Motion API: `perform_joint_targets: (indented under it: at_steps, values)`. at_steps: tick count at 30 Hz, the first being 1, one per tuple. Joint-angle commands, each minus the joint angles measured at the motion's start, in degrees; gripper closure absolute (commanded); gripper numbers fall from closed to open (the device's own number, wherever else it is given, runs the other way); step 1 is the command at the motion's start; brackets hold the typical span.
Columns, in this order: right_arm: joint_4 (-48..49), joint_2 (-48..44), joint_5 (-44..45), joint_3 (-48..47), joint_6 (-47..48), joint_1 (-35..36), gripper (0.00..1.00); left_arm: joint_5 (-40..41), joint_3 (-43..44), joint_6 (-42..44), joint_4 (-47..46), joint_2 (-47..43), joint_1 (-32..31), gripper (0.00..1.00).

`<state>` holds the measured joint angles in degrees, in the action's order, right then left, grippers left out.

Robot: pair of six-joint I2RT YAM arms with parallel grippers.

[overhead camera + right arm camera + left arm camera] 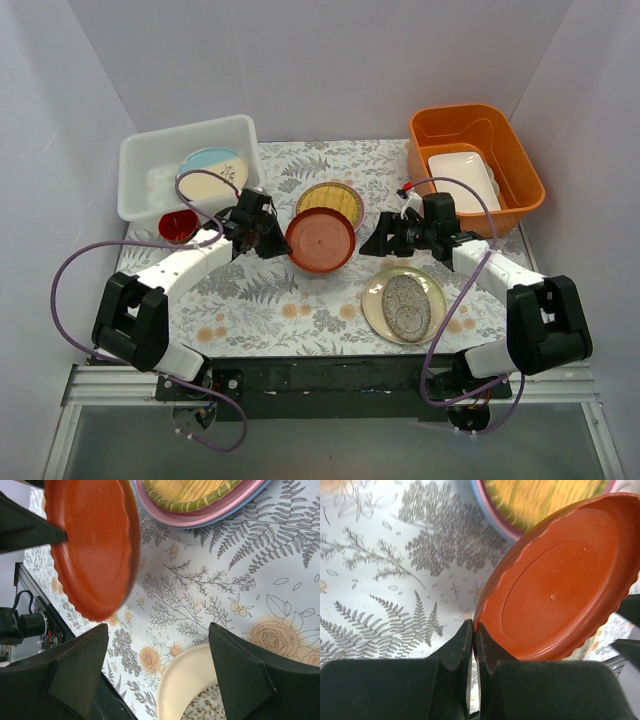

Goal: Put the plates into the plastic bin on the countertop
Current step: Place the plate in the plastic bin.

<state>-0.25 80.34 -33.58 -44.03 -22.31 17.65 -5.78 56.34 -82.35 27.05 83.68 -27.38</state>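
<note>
Two plates, the speckled grey plate (405, 308) stacked on the pale yellow plate (371, 300), rest on the table (250, 310) well right of the plastic bin (135, 165). The right pincer (372, 240) hovers there, spread and empty. Nearer the bin, the left pincer (474, 630) pinches the red-brown plate (560, 580) by its rim, tilted, judged ready for carrying. The cream-and-blue plate (212, 170) lies inside the bin.

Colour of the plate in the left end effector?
A red-brown round scalloped plate; clearest in left wrist view.
</note>
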Motion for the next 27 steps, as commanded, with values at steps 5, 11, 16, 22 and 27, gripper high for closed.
perform_joint_targets:
  at_steps: [5,11,16,22,27]
  values:
    - [1.66,2.10,-0.25,-1.58,0.16,1.86,0.11,-2.65,6.68,2.98,0.72,-0.71,5.22,1.00]
    - [1.75,3.86,-0.52,-2.29,0.16,2.74,0.11,-5.64,10.72,3.77,0.90,0.78,9.44,1.00]
    - [2.01,4.83,-0.52,-2.73,-0.02,3.18,0.11,-6.78,13.62,4.04,1.25,2.10,12.69,1.00]
    - [2.18,5.62,-0.61,-2.99,-0.02,3.44,0.10,-6.79,17.31,4.47,1.96,3.77,16.12,1.00]
    - [2.27,6.24,-0.78,-3.43,0.07,3.62,0.09,-7.92,19.25,4.65,1.52,5.52,20.07,1.00]
